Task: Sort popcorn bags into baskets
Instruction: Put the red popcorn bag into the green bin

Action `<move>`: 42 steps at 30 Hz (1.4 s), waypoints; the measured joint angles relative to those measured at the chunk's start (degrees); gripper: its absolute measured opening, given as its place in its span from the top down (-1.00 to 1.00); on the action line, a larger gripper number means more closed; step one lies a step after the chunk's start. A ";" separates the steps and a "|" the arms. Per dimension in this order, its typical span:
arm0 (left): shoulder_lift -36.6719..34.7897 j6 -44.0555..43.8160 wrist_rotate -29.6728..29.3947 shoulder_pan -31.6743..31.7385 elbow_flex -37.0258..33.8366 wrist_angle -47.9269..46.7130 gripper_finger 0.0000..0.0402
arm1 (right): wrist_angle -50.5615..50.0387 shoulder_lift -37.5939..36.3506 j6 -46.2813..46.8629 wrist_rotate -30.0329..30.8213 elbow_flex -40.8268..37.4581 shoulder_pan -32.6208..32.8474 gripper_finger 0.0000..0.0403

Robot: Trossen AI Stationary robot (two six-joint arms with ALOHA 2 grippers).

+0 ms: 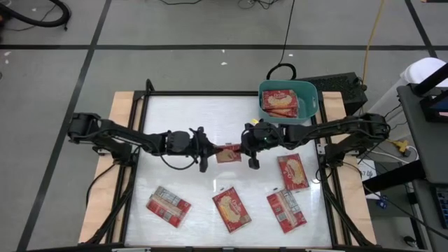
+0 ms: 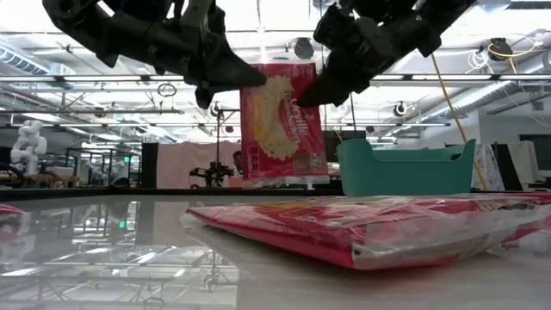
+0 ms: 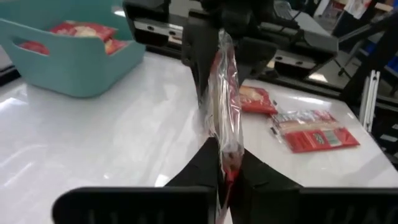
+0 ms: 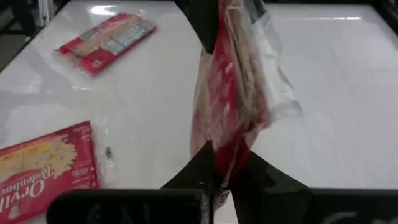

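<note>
Red popcorn bag (image 1: 228, 155) hanging mid-counter, off the surface, pinched edge-on by left claw (image 1: 208, 150) and right claw (image 1: 245, 148), both clamped on opposite ends. Looks light, crinkly, slick film; best gripped at seams. Teal basket (image 1: 309, 89) at far right corner.

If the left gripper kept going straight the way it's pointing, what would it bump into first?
Probably the right gripper. The left gripper points across the table at it, and both are shut on one popcorn bag hanging between them.
</note>
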 joint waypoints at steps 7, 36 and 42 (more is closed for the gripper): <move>-4.78 3.38 -1.15 0.74 0.00 0.49 0.96 | -5.84 -3.68 1.28 5.59 0.00 0.07 0.68; 4.57 5.62 -3.83 1.40 -12.36 48.08 0.97 | 48.63 -9.20 9.01 8.75 -27.93 0.59 0.18; 11.25 7.32 -3.81 -0.23 -11.90 58.48 0.97 | 49.36 -9.20 7.82 8.07 -27.82 0.59 0.22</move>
